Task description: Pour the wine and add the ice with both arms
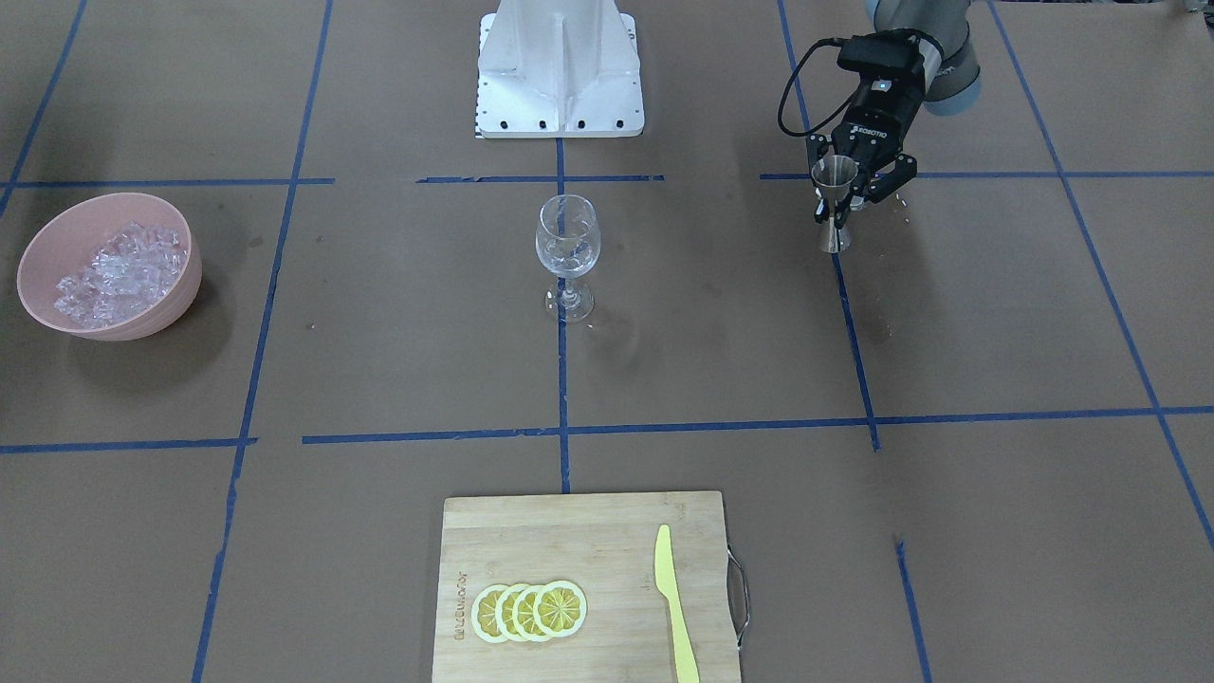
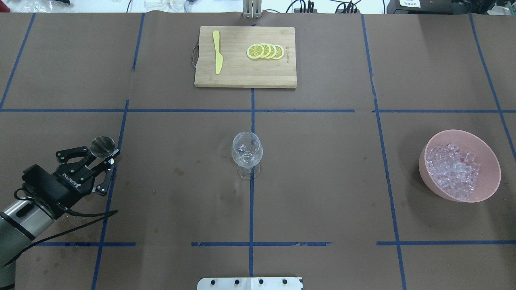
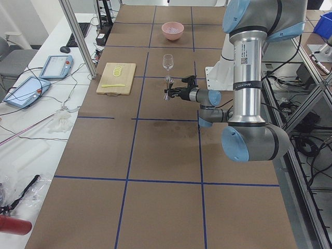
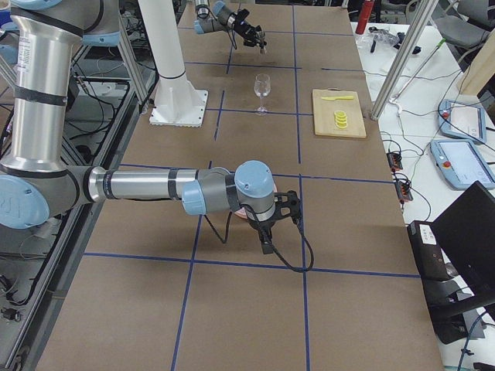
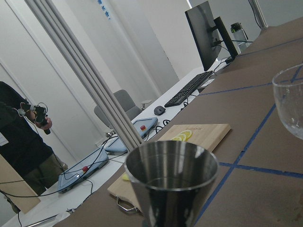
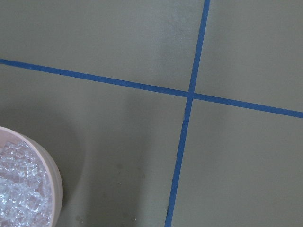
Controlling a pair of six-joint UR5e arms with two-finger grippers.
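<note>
Steel jigger (image 5: 171, 182) clamped in left end effector (image 1: 858, 185); pink bowl (image 2: 488, 156) holds ice (image 2: 453, 169).

A wooden cutting board (image 2: 245, 68) lies at the far side of the table (image 2: 322, 181). Four overlapping lemon slices (image 2: 265, 51) rest on it, with a yellow knife (image 2: 217, 52) lying apart from them nearer the board's metal handle (image 2: 194, 56). Blue tape lines (image 2: 252, 201) divide the brown table into squares. A white base plate (image 1: 560, 71) sits at the opposite edge.
</note>
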